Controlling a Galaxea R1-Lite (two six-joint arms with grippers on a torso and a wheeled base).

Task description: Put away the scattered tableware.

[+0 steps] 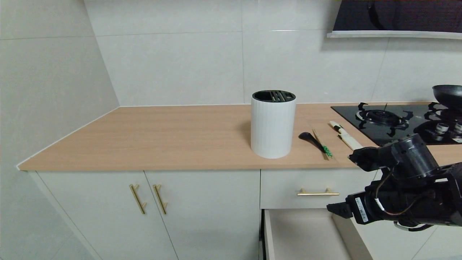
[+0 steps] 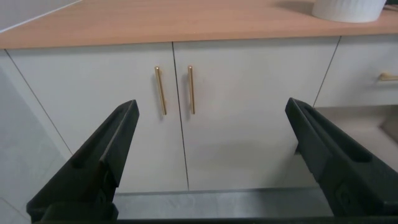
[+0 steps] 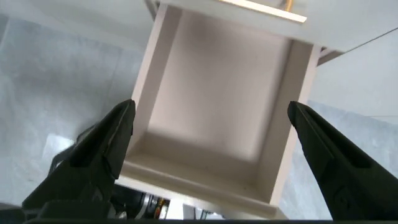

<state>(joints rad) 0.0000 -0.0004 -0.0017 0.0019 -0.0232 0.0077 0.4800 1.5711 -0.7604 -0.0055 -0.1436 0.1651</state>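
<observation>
On worktop (image 1: 162, 137), just right of white holder (image 1: 273, 124), lie spoon (image 1: 306, 136), chopsticks (image 1: 321, 144), knife (image 1: 344, 135), untouched. Right pincer (image 3: 210, 112) gapes empty above open drawer (image 3: 205, 168) below holder; left pincer (image 2: 211, 106), open too, faces cupboard doors (image 2: 242, 124). Pickup looks not begun: next, reach the spoon.

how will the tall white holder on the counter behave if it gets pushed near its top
The white holder stands taller than it is wide, so a high push would likely tip it. On the smooth counter a low push would probably slide it. Its ribbed wall looks rigid.
</observation>
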